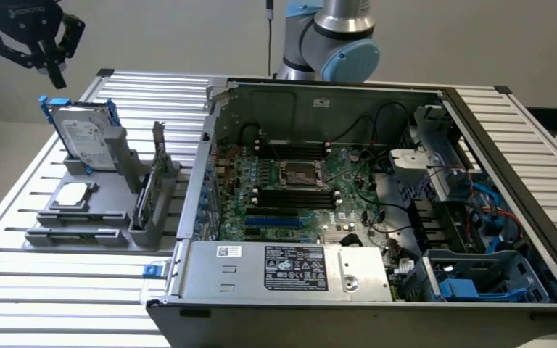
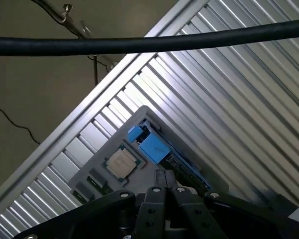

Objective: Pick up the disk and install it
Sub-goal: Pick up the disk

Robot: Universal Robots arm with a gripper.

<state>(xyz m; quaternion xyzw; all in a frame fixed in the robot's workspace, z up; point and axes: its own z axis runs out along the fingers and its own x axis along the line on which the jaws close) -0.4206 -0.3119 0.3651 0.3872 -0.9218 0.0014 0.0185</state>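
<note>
Exterior view: the gripper (image 1: 51,67) hangs well above the disk (image 1: 83,138), jaws closed and empty. The disk stands upright in a grey holder (image 1: 75,235).

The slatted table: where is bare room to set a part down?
Bare slats lie on the table between the grey holder and the near edge, and along the exterior view's right of the computer case. Crowded: the narrow gap between holder and case.

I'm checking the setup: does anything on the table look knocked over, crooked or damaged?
Nothing stands out. The disk stands upright in the gray stand, and the chip lies flat in its pocket.
</note>
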